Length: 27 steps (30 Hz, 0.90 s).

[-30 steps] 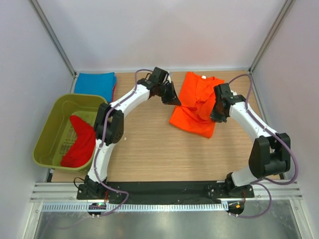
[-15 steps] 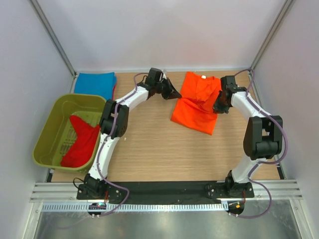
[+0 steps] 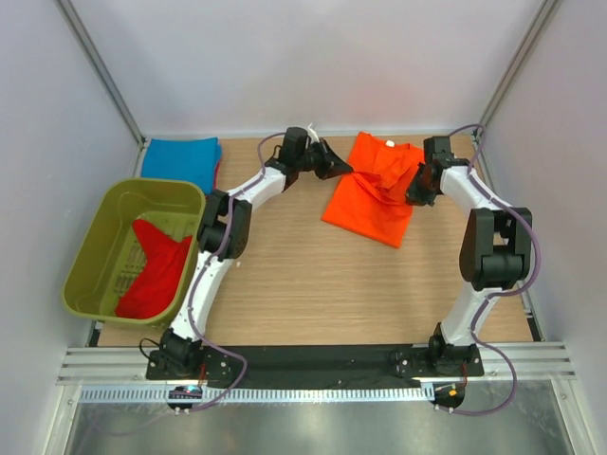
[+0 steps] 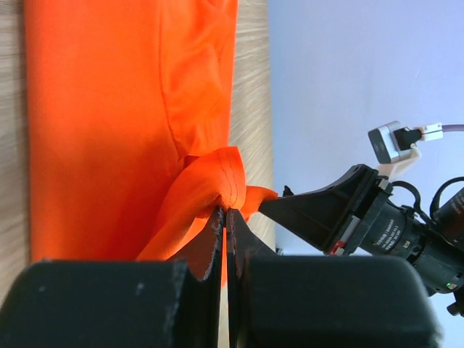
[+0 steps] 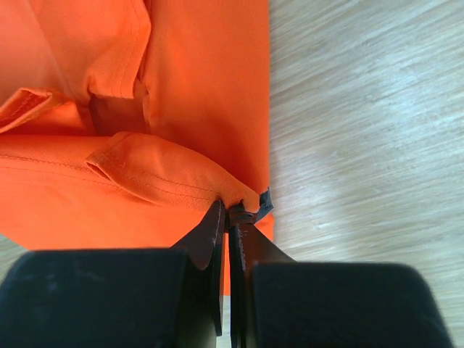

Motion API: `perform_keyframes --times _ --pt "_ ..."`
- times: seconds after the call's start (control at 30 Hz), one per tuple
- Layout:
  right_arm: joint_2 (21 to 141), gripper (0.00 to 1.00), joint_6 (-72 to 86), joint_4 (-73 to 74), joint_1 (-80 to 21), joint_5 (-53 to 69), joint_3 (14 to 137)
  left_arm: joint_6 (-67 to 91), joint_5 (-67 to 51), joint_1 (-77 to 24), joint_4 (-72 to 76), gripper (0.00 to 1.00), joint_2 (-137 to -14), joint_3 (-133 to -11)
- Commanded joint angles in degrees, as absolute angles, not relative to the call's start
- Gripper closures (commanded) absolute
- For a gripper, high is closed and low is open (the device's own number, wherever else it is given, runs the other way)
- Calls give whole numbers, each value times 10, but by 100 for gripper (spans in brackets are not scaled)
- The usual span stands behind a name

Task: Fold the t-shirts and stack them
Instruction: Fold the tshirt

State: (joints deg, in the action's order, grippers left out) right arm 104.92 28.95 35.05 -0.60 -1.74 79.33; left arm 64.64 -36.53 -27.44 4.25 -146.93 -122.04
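L pincer (image 4: pixel 223 212) clenched on a bunched fold of the orange shirt (image 3: pixel 372 201), R pincer (image 5: pixel 229 210) clamped on its edge. Shirt's half-spread at the counter's (image 3: pixel 303 275) far right, btwn both pincers.

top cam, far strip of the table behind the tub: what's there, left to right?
blue t-shirt → left gripper, shut on the orange cloth's left edge → orange t-shirt → right gripper, shut on its right edge
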Motion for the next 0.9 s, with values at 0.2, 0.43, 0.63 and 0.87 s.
perform_keyframes --times 0.2,0.43,0.63,0.87 --pt "1101 95 282 303 16 33 852 658 -359 -253 58 97 -1536 -1307" --pt "1134 68 301 265 31 61 885 651 -349 -243 92 68 -1532 -1321" --pt "1079 39 280 315 31 75 875 499 -321 -241 -47 63 -1398 -1216" --pt "974 38 265 389 30 69 778 377 -255 -252 -107 58 -1267 -1009"
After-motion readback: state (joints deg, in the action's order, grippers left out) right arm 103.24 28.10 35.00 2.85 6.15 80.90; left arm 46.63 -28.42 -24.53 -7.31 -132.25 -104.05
